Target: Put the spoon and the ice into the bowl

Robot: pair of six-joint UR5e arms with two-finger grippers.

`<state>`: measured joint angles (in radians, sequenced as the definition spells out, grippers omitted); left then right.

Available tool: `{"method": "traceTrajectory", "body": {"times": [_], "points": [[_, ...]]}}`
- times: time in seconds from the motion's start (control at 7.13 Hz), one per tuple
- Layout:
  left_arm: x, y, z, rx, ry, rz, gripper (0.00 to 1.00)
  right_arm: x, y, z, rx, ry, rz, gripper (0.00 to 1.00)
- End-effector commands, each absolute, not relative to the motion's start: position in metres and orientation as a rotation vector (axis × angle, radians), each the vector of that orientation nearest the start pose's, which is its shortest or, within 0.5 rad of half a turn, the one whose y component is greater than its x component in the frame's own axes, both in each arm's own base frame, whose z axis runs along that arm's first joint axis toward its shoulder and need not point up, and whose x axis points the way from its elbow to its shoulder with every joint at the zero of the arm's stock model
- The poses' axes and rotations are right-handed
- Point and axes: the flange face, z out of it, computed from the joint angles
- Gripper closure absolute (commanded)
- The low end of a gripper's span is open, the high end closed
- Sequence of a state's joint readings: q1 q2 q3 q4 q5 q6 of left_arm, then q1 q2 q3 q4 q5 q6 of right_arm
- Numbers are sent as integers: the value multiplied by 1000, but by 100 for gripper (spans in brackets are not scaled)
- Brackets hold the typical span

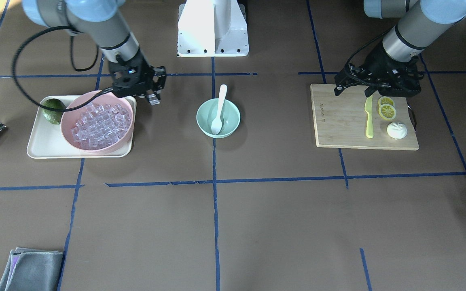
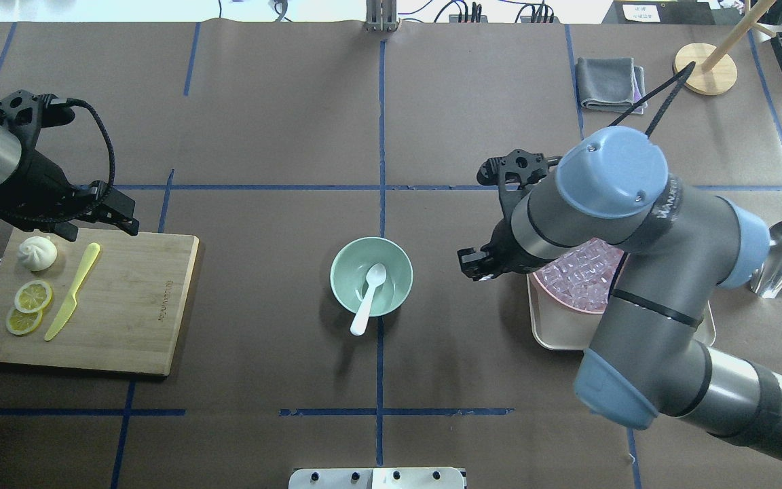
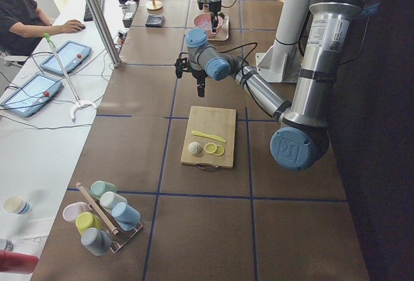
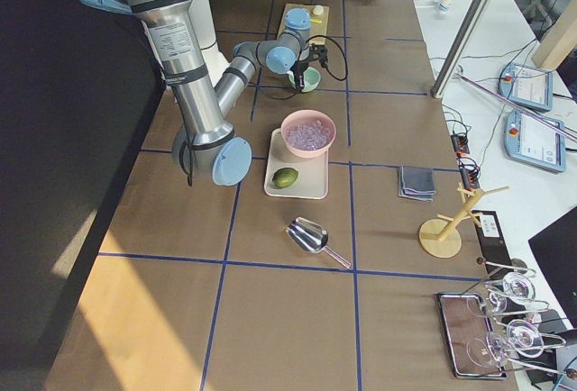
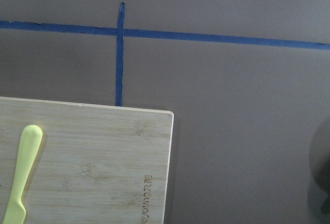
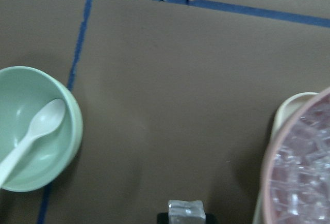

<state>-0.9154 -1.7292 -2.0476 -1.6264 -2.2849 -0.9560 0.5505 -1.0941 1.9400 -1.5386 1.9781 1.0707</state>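
White plastic spoon [image 1: 219, 107] in round mint-green bowl [image 1: 206, 119]. Right gripper [image 1: 154, 100], at bowl's 10 o'clock in the front-facing view, pinches clear ice cube [image 6: 186, 211]. Left gripper [image 2: 125, 225]: open. Bamboo board [image 2: 133, 305] stamp illegible.

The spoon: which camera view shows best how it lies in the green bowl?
Overhead exterior: the whole spoon shows, scoop inside the bowl, handle over the rim. Front-facing is nearly as good; right wrist cuts off the handle; side views barely show it.

A wooden cutting board [image 2: 126, 305] lay on the left, carrying a yellow-green knife [image 2: 72, 292], two lemon slices [image 2: 32, 297] and a white bun [image 2: 37, 252]. On the right, a cream tray [image 1: 43, 141] held a pink bowl [image 1: 97, 150] and a green fruit [image 1: 52, 108].
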Motion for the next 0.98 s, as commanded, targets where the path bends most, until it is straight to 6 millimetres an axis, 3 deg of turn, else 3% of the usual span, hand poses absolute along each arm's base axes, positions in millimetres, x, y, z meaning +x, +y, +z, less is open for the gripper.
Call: {"method": "traceTrajectory", "body": {"times": [0.0, 0.14, 0.28, 0.84], "points": [[256, -442, 350, -45, 937, -35, 0, -537, -380, 190, 105, -968, -26, 100], [256, -441, 348, -42, 940, -32, 0, -563, -387, 190, 88, -993, 15, 100], [256, -442, 349, -43, 938, -35, 0, -576, -387, 193, 83, -990, 15, 100], [257, -441, 348, -40, 941, -32, 0, -581, -388, 185, 93, -994, 19, 100]]}}
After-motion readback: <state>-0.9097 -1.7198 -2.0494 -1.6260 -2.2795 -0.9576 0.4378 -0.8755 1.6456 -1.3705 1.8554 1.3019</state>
